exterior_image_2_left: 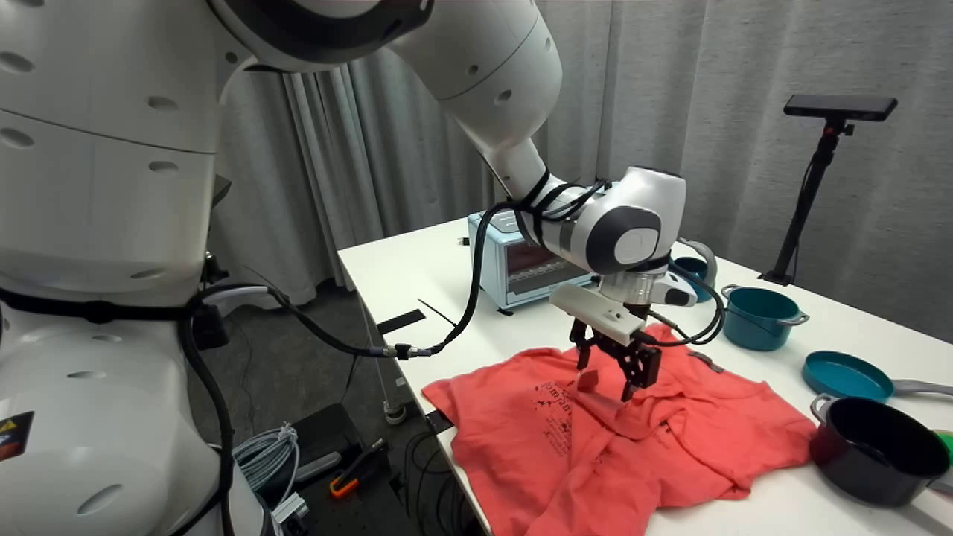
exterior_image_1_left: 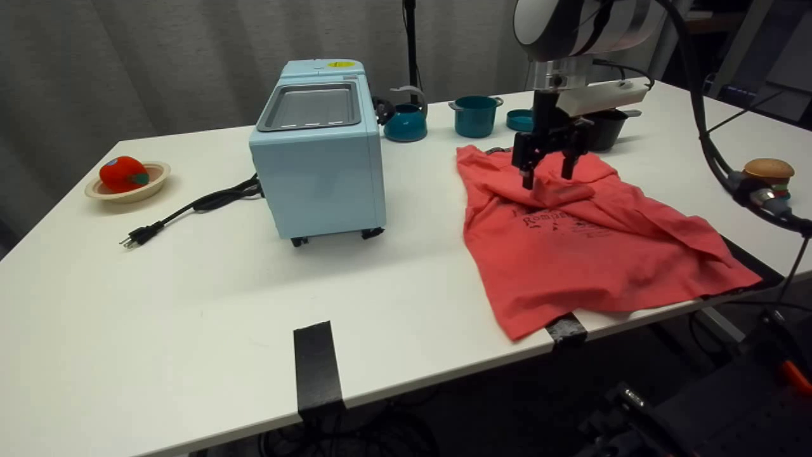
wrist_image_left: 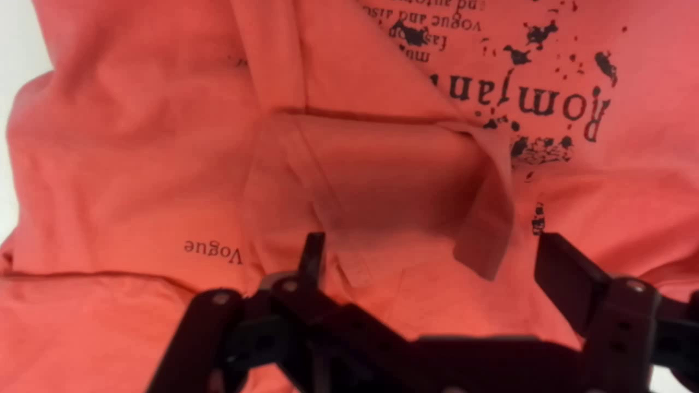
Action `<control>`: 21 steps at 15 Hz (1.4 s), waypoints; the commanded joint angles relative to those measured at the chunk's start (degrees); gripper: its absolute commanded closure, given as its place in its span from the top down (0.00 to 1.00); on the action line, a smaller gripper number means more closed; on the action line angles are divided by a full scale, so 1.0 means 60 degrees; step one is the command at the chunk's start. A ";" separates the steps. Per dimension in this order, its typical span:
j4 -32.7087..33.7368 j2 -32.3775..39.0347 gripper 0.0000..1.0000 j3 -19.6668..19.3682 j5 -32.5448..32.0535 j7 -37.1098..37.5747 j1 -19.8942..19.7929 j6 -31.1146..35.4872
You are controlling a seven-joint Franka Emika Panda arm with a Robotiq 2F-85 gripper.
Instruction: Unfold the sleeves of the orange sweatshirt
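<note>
presently, gripper (wrist_image_left: 432,234) stands over the orange sweatshirt (exterior_image_1_left: 571,266), fingers (wrist_image_left: 312,256) spread well apart; contact with the cloth cannot be told. sweatshirt lies rumpled on the white table (exterior_image_1_left: 190,304), along one edge. wrist view alone makes the small "vogue" print (wrist_image_left: 213,252) legible, upside down, beside a turned-over flap (wrist_image_left: 393,174). glass door (exterior_image_2_left: 530,257) of the toaster oven (exterior_image_1_left: 323,184): shown only in an exterior view. containers: shallow bowl (exterior_image_1_left: 136,195) holds a red tomato-like object (exterior_image_1_left: 122,174), also shown only in an exterior view. black pot (exterior_image_2_left: 849,469), just beside the sweatshirt: interior too dark to read. teal pot (exterior_image_1_left: 476,120) in both exterior views.
</note>
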 commanded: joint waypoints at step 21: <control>0.0399 0.0053 0.01 0.0199 0.0133 -0.0236 -0.0101 -0.0660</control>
